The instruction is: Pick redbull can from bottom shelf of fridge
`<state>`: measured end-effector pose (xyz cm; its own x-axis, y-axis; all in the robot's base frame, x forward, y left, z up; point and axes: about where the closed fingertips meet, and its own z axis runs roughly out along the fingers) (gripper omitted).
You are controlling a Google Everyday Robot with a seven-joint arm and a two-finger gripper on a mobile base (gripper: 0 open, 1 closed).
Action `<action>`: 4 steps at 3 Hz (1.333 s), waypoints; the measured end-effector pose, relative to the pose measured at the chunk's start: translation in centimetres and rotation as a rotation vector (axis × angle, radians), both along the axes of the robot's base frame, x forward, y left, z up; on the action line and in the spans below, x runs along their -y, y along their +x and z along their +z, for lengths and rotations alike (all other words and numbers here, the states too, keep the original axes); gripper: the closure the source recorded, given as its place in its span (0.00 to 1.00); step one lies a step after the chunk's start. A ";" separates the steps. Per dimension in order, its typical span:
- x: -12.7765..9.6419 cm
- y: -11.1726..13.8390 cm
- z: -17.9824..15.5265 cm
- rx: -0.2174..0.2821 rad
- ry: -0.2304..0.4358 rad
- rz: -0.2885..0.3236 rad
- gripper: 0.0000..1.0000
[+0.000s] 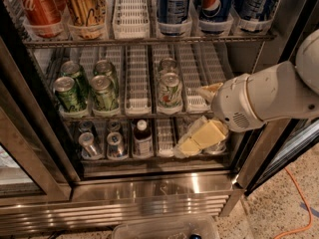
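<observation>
The fridge [164, 193] stands open in front of me. On its bottom shelf [149, 159], two slim silver redbull cans [89, 144] stand side by side in the left lanes, the second [117, 144] next to a dark white-capped bottle [142, 138]. My gripper [198, 128] reaches in from the right at the right-hand lanes of the bottom shelf. It is open, with yellow fingers [207, 134] spread. It covers whatever stands in that lane. It holds nothing that I can see.
Green cans [70, 93] and a pale can [170, 89] stand on the middle shelf. Cola and Pepsi cans [217, 4] are on the shelf above. A dark door frame [30, 108] is on the left. An orange cable [299, 208] lies on the floor at right.
</observation>
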<state>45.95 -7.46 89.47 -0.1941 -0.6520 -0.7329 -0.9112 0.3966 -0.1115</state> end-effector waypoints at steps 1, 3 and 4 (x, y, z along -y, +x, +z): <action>0.8 -1.8 -0.1 0.020 0.017 -0.056 0.00; -0.4 -6.7 -11.3 0.010 0.184 -0.214 0.00; -3.1 -8.9 -19.1 -0.059 0.296 -0.260 0.00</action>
